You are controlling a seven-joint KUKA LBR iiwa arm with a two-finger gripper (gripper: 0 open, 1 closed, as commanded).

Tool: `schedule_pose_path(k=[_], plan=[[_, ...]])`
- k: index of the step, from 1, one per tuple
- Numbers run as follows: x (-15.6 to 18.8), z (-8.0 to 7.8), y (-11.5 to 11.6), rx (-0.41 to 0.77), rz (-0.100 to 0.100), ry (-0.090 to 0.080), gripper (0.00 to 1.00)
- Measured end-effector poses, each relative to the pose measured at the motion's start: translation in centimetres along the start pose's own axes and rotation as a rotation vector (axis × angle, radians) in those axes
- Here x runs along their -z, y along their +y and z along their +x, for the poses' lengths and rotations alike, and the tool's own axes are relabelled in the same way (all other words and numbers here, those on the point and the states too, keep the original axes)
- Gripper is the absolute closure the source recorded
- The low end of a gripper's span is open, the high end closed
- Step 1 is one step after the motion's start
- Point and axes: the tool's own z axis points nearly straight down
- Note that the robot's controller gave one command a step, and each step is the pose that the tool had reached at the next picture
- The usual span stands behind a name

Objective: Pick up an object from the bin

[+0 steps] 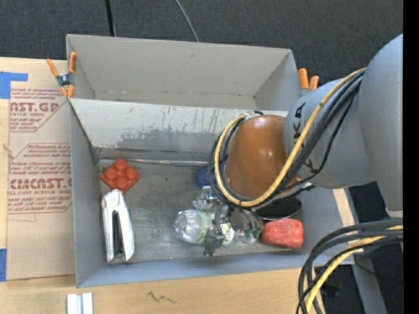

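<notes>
Grey bin (85, 195) on my feed, and the gripper (211, 235) sits low by the front wall, mid-bin, tucked under the arm's orange wrist cover (256, 154).

Spotter: What's it over?

Me: The nearest thing is a clear shiny bottle, just under the gripper. It's lying lengthwise, with its long axis running left-right. I can't tell if they're touching or barely apart, because the clear plastic and greenish label crowd the tip.

Spotter: Open or closed?

Me: I can't tell from this angle. I see nothing I'd call held.

Spotter: Neighbours?

Me: There's a red lump (283, 233) close by, toward the view's right. Something blue (202, 175) lies behind, half hidden by the cables (220, 156). A white stapler-shaped thing (116, 229) and an orange-red knobbly toy (120, 174) are well apart at far left. My read is that any grab must shade left, and the front wall leaves little room.
</notes>
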Motion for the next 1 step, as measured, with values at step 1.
schedule_pose_path(k=[1], plan=[[0.76,-0.06,0.01,0.000,0.000,-0.003,1.00]])
